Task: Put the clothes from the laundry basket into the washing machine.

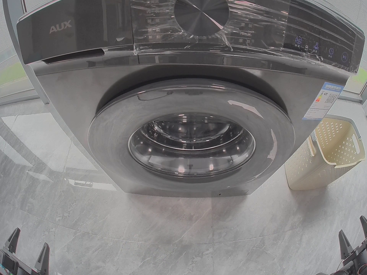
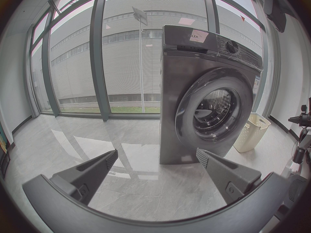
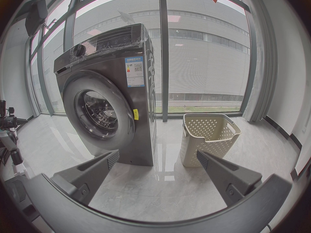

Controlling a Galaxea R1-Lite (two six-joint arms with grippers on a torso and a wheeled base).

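Down at the left, the robot's left tool (image 1: 30,239) is hanging low over the pale grey marbled tile floor (image 1: 172,226), its two dark pointed fingers (image 2: 97,169) standing well apart with nothing between them. Ahead of it, the big dark grey metal front-loading washing machine (image 1: 76,92) is standing on the floor before a wall of tall windows (image 2: 129,65), and its round glass-centred door (image 1: 191,146) is sitting shut against the front, the shiny drum showing through the glass. A round silver dial (image 1: 201,11) is sitting on the control panel under clear plastic film. Just beside the machine's right side, the cream plastic laundry basket (image 1: 328,153) with perforated walls is standing upright on the floor, its open top facing up. At the far right, the right tool (image 1: 351,226) is hovering low over the tiles, in front of the basket and apart from it, its fingers (image 3: 226,175) likewise spread wide and gripping nothing.
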